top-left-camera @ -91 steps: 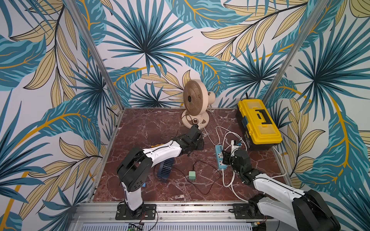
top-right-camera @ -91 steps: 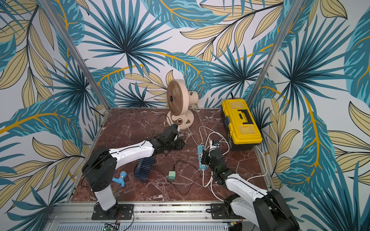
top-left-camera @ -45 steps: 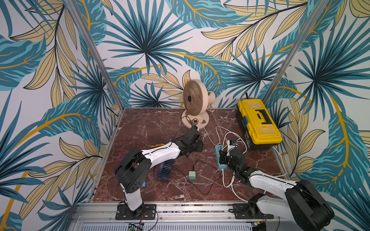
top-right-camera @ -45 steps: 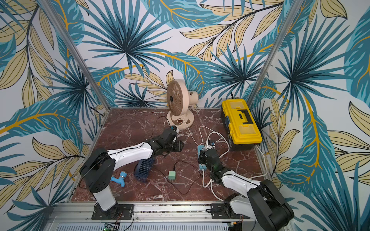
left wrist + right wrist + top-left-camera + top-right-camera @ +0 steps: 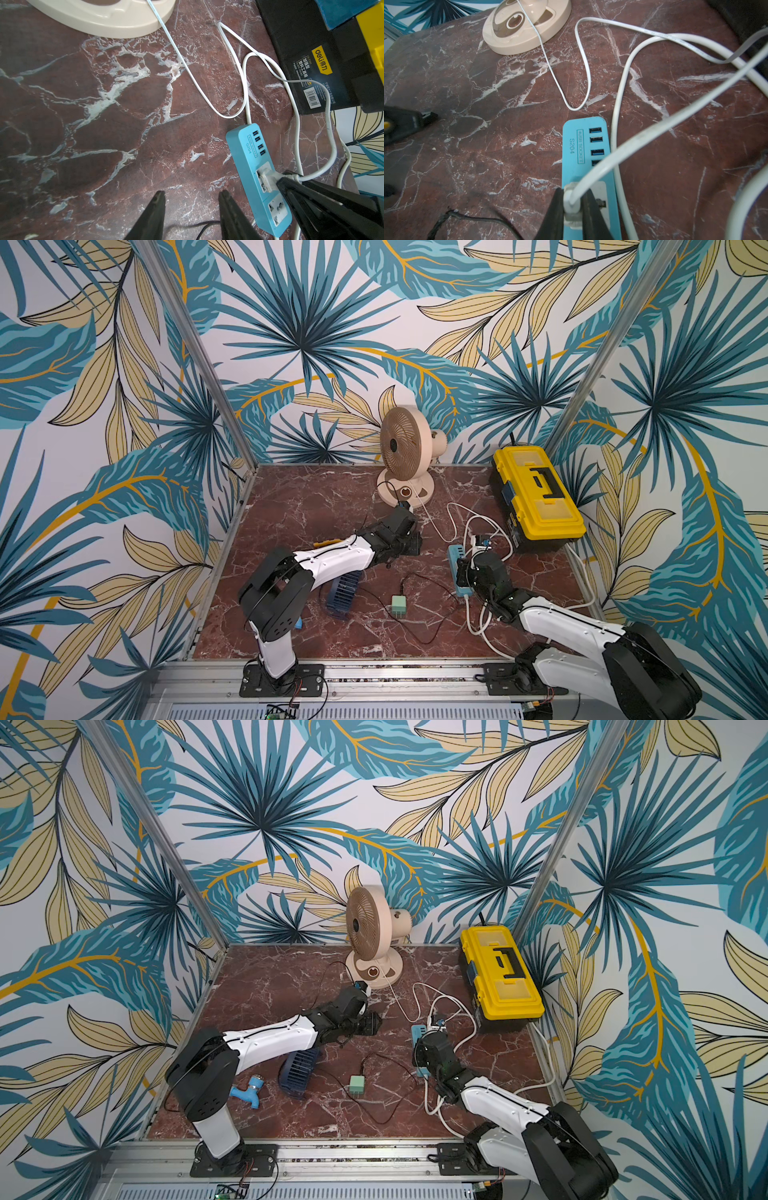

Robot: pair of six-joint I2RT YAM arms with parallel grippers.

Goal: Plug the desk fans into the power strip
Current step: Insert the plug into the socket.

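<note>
The right arm reached low and forward, its right end effector (image 5: 572, 194) pinching the white plug (image 5: 572, 216) at a socket of the light-blue power strip (image 5: 576, 145). Beside the strip, the left end effector (image 5: 191, 200) hung spread and empty above the bench (image 5: 104, 124). The desk fan (image 5: 402, 448) stood beyond the strip. The wrist views showed the strip's USB ports (image 5: 596, 139).

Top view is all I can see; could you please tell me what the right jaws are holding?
Observer: The right wrist view shows the right gripper shut on a white plug.
Operator: Is it at a socket?
Observer: In the left wrist view it sits at the power strip's socket face nearest the USB ports; seating unclear.
Operator: And the left gripper?
Observer: Open, over bare marble tabletop, holding nothing.
</note>
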